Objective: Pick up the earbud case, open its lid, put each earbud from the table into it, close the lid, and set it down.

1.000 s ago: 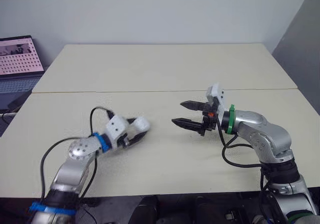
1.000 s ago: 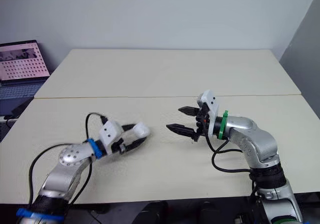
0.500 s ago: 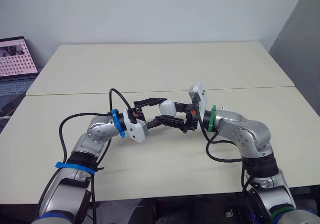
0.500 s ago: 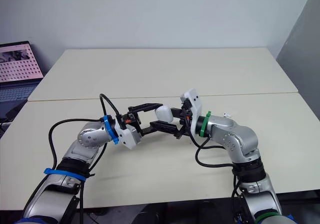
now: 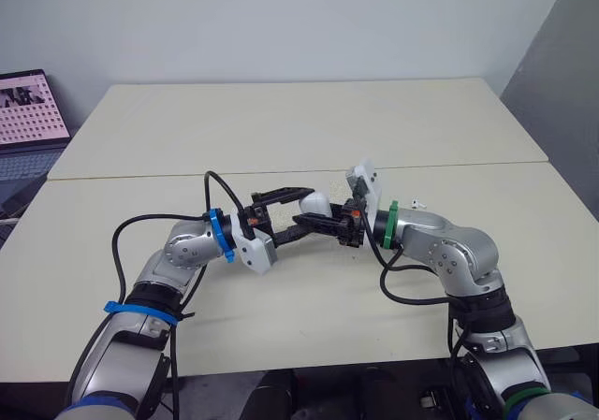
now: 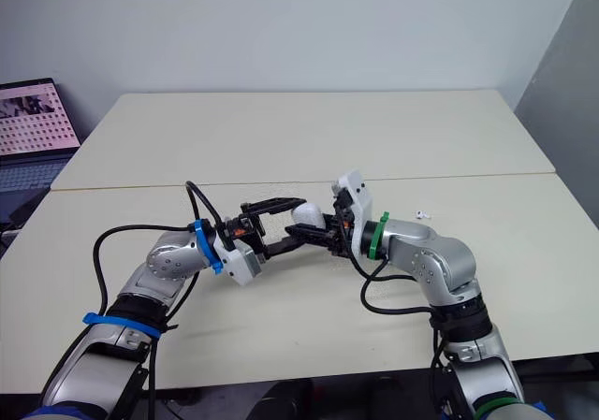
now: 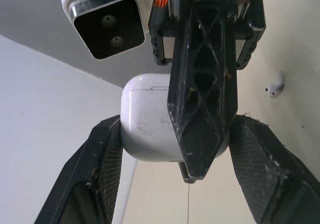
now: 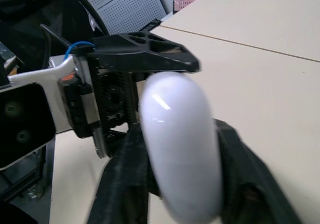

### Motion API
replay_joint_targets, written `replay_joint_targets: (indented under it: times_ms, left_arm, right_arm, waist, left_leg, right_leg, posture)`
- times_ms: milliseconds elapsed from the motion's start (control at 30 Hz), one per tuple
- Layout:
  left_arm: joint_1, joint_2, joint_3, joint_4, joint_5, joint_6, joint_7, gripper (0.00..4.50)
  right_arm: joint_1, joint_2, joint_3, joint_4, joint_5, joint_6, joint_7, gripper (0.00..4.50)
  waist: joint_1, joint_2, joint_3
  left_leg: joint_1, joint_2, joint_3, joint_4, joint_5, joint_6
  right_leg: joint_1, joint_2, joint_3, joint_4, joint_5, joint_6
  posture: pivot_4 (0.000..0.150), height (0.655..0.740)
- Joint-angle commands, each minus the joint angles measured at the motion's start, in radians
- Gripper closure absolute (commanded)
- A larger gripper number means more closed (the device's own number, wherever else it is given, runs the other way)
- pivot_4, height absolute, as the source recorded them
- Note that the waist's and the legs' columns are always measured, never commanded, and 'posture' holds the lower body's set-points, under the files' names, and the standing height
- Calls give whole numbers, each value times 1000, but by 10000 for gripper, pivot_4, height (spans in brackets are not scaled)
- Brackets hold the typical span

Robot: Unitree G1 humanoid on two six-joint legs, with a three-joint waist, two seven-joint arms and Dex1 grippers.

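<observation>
A second ago your arms were well apart, the left gripper (image 7: 175,124) low over the left part of the table (image 5: 309,130) with the case (image 5: 314,201) in it, and the right gripper (image 8: 175,129) spread wide and empty. Half a second ago they had come together, and since then you have hardly moved; the right forearm has only crept in a little.

Now both grippers meet above the middle of the near tabletop, with the case lifted clear of the surface between them. Your left fingers (image 7: 107,154) press on two opposite sides of the case. Your right fingers (image 8: 127,169) clamp it across the other way, one on each flank. The lid is still down.

One earbud (image 6: 422,214) lies on the table just behind your right forearm, apart from both grippers. A laptop (image 5: 28,121) sits off the far left edge, well away.

In the left wrist view, one right finger crosses the front of the case and hides much of that face. In the right wrist view, a left finger lies over its top.
</observation>
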Motion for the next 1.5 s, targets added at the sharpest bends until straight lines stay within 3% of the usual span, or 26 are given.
replay_joint_targets:
  times_ms: [33,133,200,333,433,533,667,800,933,1500]
  left_arm:
    - [-16,10,3,-4,4,-25,33,17429]
    - [-23,10,-7,6,4,-31,34,17429]
    - [-25,12,-15,12,-4,-41,33,10337]
    - [-28,19,-32,10,-51,-22,10,261]
    - [-9,51,-77,-100,-253,194,-151,0]
    - [0,124,-110,-278,-448,579,-376,0]
    - [-31,176,-109,-388,-559,949,-528,0]
    - [-83,163,-112,-392,-517,1087,-601,8931]
    - [-135,133,-125,-349,-404,1099,-595,22545]
    - [-240,23,-106,-241,-290,1045,-659,22900]
  right_arm:
    - [-15,1,3,-3,1,-21,21,36045]
    - [-21,6,-3,11,-4,-30,21,36045]
    - [-22,5,-7,18,-11,-39,24,36045]
    - [-18,-2,-26,32,-26,-57,14,36250]
    - [8,-60,-20,66,-117,-151,0,36256]
    - [3,-115,10,100,-217,-238,-14,36261]
    - [-20,-168,100,109,-336,-324,16,36263]
    - [-31,-192,176,67,-406,-351,50,36265]
    - [-29,-218,231,25,-460,-358,85,36265]
    - [-45,-208,284,-27,-554,-345,131,36267]
  waist:
    - [-1,0,0]
    - [-1,0,0]
    - [-1,0,0]
    - [-1,0,0]
    - [-1,0,0]
    - [-3,0,0]
    - [-10,0,0]
    - [-13,0,0]
    - [-11,0,0]
    - [-4,0,1]
  left_leg:
    - [0,0,0,0,0,0]
    - [0,0,0,0,0,0]
    - [0,0,0,0,0,0]
    - [0,0,0,1,0,0]
    - [0,0,-1,1,0,0]
    - [0,0,0,2,0,0]
    - [1,1,0,1,0,0]
    - [1,1,-1,1,0,0]
    - [1,1,-1,2,0,0]
    - [0,1,-1,2,0,0]
  right_leg:
    - [0,0,0,0,0,0]
    - [0,0,0,1,0,0]
    - [0,0,0,2,0,0]
    - [-1,0,0,5,0,0]
    - [-1,0,0,6,0,0]
    - [-1,0,0,6,0,0]
    - [-1,1,0,7,-1,0]
    - [-1,2,-1,7,-1,1]
    - [-1,2,-1,7,-1,0]
    - [-1,1,0,6,-1,0]
  posture:
    - [1500,7400]
    - [1500,7400]
    - [1500,7400]
    - [1500,7400]
    - [1500,7400]
    - [1500,7400]
    - [1500,7400]
    - [1500,7400]
    - [1500,7400]
    - [1500,7400]
